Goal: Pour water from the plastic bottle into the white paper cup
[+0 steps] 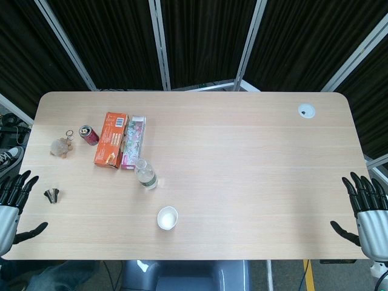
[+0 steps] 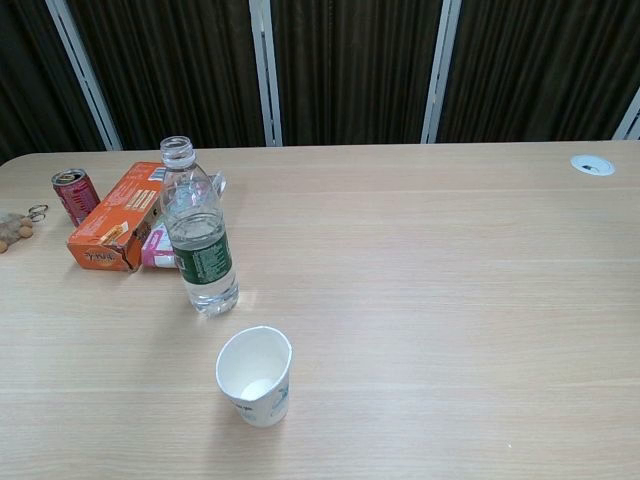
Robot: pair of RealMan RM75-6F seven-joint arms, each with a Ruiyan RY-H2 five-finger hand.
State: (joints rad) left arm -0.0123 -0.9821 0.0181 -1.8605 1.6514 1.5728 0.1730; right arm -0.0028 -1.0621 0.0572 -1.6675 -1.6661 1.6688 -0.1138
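Plastic bottle [image 2: 199, 236] stands upright and uncapped left of centre on the worktop [image 1: 254, 157], just beside an orange box [image 1: 110, 139]; the white paper cup [image 2: 257, 376] waits apart, nearer the front edge. Neither has been touched. Left hand [image 1: 13, 203] and right hand [image 1: 365, 209] hang empty, fingers spread, off the front corners. Pouring seems yet to begin: a grasp on the bottle comes first, with open room all along the right half.
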